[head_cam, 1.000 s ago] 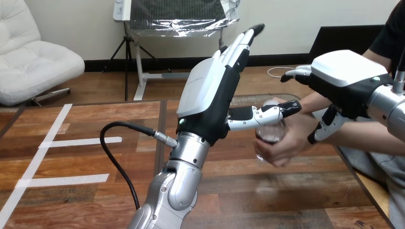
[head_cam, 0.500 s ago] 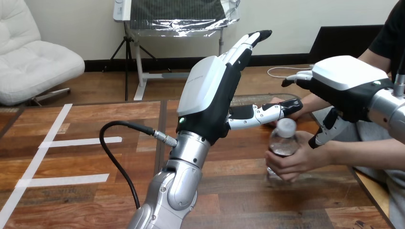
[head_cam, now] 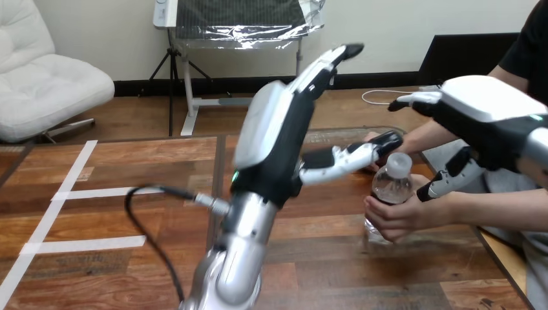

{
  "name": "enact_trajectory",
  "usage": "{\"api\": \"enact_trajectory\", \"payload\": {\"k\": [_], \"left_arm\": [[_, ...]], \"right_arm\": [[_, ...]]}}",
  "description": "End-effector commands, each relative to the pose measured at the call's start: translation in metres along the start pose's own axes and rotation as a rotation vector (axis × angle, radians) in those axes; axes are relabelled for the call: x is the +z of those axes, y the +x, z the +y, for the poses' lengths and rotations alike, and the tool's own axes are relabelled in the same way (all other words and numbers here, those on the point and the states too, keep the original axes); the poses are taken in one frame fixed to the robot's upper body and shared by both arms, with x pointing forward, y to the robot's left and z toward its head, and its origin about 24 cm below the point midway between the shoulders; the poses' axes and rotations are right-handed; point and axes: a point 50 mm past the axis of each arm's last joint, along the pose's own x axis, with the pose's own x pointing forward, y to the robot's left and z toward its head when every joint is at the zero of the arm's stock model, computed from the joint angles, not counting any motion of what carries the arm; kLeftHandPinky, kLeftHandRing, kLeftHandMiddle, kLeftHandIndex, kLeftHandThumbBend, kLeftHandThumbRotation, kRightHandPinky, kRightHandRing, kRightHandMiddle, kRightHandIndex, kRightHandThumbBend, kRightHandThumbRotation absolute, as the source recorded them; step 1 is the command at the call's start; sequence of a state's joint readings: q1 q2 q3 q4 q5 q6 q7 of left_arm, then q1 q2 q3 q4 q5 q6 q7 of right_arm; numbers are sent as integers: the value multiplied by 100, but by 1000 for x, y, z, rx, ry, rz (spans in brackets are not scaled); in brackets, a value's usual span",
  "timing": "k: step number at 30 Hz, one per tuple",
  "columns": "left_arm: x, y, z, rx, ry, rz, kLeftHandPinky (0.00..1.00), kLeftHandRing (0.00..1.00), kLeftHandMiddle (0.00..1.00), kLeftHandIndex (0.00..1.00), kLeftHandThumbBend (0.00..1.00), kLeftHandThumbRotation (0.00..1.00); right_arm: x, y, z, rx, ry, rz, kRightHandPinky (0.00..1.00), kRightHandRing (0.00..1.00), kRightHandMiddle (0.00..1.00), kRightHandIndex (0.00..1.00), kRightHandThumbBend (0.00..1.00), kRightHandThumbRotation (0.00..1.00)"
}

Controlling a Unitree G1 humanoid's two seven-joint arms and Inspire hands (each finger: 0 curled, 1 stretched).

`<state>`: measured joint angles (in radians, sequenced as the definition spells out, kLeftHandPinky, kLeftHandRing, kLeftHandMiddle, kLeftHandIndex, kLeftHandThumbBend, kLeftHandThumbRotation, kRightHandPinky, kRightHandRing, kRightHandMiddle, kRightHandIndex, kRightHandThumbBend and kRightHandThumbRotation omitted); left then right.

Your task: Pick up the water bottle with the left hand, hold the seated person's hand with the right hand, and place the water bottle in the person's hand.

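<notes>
1. The water bottle (head_cam: 391, 184) stands upright near the bench's right side. The person's nearer hand (head_cam: 400, 218) is wrapped round its lower half, and its white cap (head_cam: 399, 161) is clear above that grip.
2. The left robot hand (head_cam: 274, 145) is raised at 9 to 10 o'clock of the bottle, apart from it. Its fingers (head_cam: 323, 61) are straight and together, pointing up toward 1 o'clock. Its thumb (head_cam: 349, 157) is stretched out sideways toward 3 o'clock, ending just above the cap at 12 o'clock. It holds nothing.
3. The right robot hand (head_cam: 481, 123) hangs at 2 o'clock of the bottle, over the person's nearer forearm. Its fingers reach out relaxed toward 9 o'clock. Its thumb (head_cam: 446, 183) drops toward the wrist behind the bottle. I cannot tell whether it touches the wrist, and no grip round it shows.
4. The person's farther forearm (head_cam: 426, 134) lies at 12 to 1 o'clock of the bottle, passing behind the left thumb's tip.
5. The bench (head_cam: 323, 271) is bare wood at 6 and 7 o'clock of the bottle. Its right edge runs close by at 4 o'clock.
6. Far off at 9 o'clock, white tape strips (head_cam: 106, 192) cross the bench's left part, with open wood between them and the left arm.
</notes>
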<state>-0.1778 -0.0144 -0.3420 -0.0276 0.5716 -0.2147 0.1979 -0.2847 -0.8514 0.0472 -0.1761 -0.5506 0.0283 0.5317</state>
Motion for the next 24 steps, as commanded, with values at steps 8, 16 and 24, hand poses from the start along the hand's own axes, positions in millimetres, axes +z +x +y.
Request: {"api": "enact_trajectory", "payload": {"k": [8,16,24], "left_arm": [[16,-24,15,132,-157,-82,71,80,83,81,60,46],[17,-47,16,190,-220,-69,69,78,80,79,55,51],[19,-69,16,248,-302,-41,64,75,78,76,50,51]], "right_arm": [[24,-37,-8,-297,171,-107,79,85,88,86,66,0],[37,-47,13,-458,329,-212,69,77,83,81,52,0],[51,-50,35,-589,468,-306,66,75,79,77,37,0]]}}
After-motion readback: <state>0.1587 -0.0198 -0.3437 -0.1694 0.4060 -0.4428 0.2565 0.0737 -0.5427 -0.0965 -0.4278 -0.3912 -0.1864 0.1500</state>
